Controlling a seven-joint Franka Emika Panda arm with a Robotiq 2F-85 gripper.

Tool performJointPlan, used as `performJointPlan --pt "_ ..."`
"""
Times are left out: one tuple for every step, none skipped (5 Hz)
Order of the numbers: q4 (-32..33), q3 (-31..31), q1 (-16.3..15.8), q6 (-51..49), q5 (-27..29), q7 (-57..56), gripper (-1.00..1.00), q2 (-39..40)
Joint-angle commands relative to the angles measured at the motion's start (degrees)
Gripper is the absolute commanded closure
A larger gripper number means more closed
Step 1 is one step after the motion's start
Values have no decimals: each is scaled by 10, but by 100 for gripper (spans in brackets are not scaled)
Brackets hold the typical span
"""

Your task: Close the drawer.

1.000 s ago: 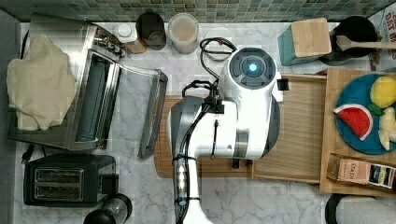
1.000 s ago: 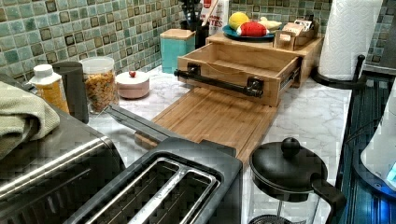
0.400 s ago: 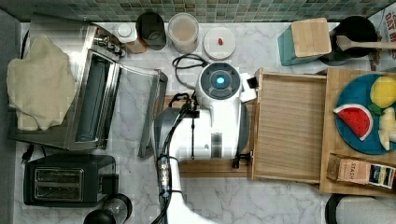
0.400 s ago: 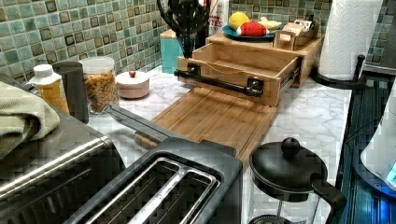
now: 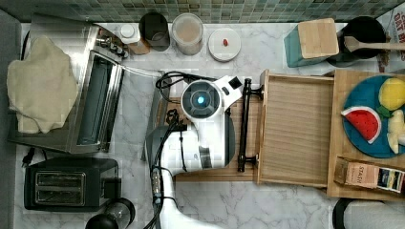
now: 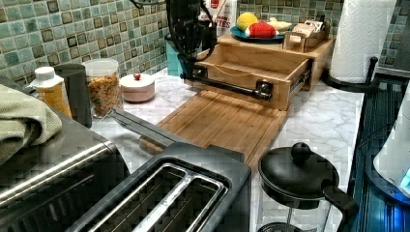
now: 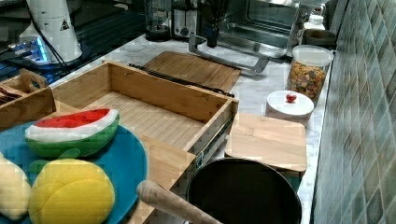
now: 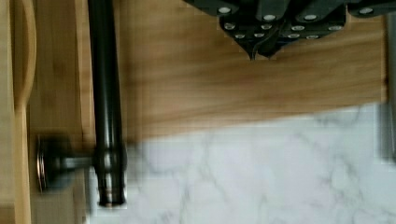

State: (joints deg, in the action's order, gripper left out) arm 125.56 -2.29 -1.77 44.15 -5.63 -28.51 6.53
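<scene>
The light-wood drawer point(image 5: 296, 133) stands pulled out from under the wooden box top, its bottom bare. Its long black bar handle point(image 5: 245, 125) faces the top view's left and hangs over the cutting board point(image 5: 215, 174). My arm's white wrist point(image 5: 200, 100) sits just on the top view's left of the handle. In the left view my gripper point(image 6: 186, 67) hangs low beside the handle's far end point(image 6: 193, 76). The wrist view has the fingertips point(image 8: 256, 52) pressed together over the board, a short gap from the handle point(image 8: 106, 102). Nothing is held.
A blue plate point(image 5: 370, 119) of toy fruit and a small box sit on the box top. On the top view's left of my arm is a toaster oven point(image 5: 95, 105) with its door down. A toaster point(image 5: 67, 183), jars point(image 5: 187, 31) and a teal box point(image 5: 310, 40) ring the marble counter.
My arm has travelled toward the top view's left, from over the drawer to past its handle, and the gripper has come down beside the handle's far end. The drawer has not moved.
</scene>
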Motion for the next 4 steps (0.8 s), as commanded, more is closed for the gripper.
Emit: performJointPlan --pt "17 32 40 24 -16 -49 100 48" --pt "42 33 49 56 -16 -42 100 52" --pt "71 42 47 98 -38 -12 100 46" --pt "89 62 39 95 -65 5 100 20"
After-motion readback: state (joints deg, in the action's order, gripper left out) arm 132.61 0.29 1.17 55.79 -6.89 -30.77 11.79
